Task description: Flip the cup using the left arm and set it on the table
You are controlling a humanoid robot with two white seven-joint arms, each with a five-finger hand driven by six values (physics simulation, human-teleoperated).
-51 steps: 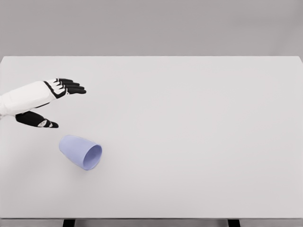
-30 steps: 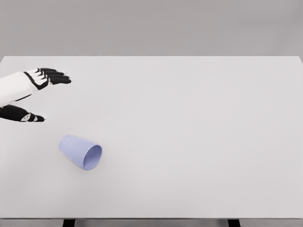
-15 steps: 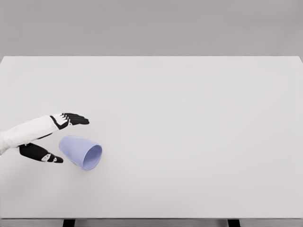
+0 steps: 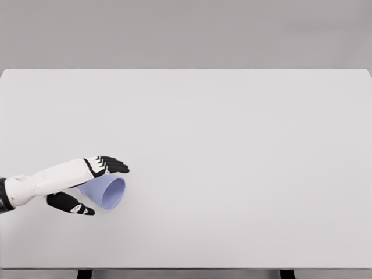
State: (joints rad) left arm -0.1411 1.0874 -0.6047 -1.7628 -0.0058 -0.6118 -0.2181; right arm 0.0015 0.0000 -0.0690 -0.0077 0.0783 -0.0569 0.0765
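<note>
Left hand point(image 4: 87, 183) straddles the tipped cup point(image 4: 107, 191) on table point(image 4: 232, 145).

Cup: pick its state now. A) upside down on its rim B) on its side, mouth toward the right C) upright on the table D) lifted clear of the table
B: the cup lies on its side on the table, its open mouth facing right, with the left hand spread around its base end.

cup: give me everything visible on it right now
The cup is pale lavender, smooth and plain, with no handle showing. It lies on its side on the white table, near the front left, its open mouth facing right and toward the camera. The left hand straddles its closed end, fingers spread above and thumb below, hiding that end. Contact cannot be confirmed.
</note>
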